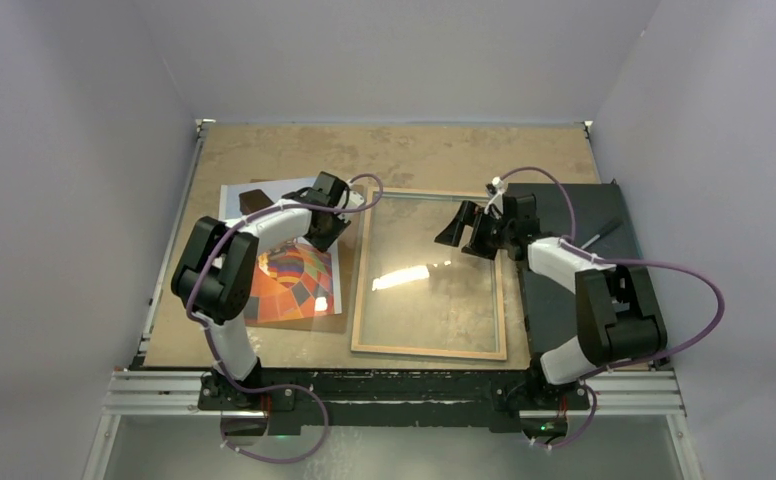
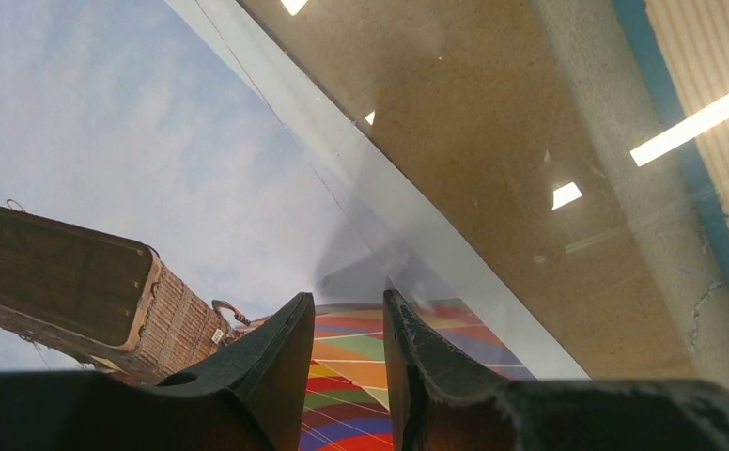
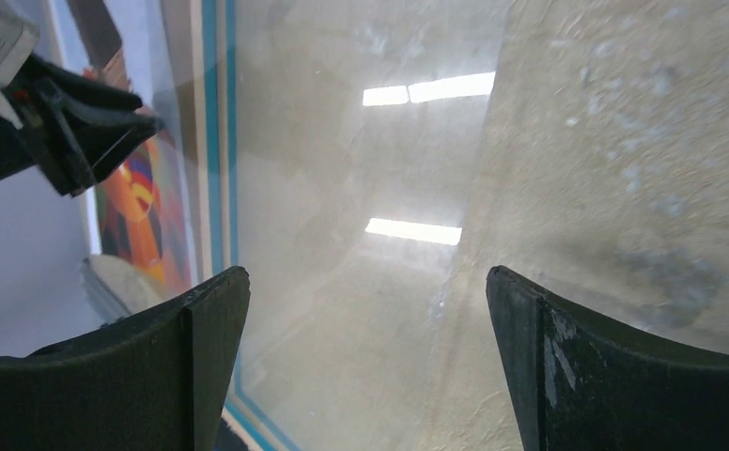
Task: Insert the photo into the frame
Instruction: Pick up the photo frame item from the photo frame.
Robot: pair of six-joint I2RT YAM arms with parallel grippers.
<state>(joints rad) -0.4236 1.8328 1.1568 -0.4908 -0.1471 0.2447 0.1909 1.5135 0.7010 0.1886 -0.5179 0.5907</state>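
- The photo (image 1: 289, 280) is laid picture side up on the left part of the table (image 1: 384, 150).
- A hot-air balloon in orange, red and many colours is shown on it, with a basket and blue sky.
- The photo is laid on a brown board (image 1: 345, 290), and a strip of the board can be seen at its right and near edges.
- The frame (image 1: 429, 352) is laid flat just beside the board, on its right, with the light wood rim up.
- Ceiling lights are mirrored in its glass, and a thin blue border is seen in the wrist views.
- The left gripper (image 2: 347, 305) is held low over the photo's right edge, close to the frame.
- Its jaws are kept a little apart, and nothing is seen pinched in the narrow gap.
- The right gripper (image 3: 365, 282) is held over the far right part of the glass, with its jaws spread wide and nothing between them.
- A black mat (image 1: 624, 205) is laid to the right of the frame.
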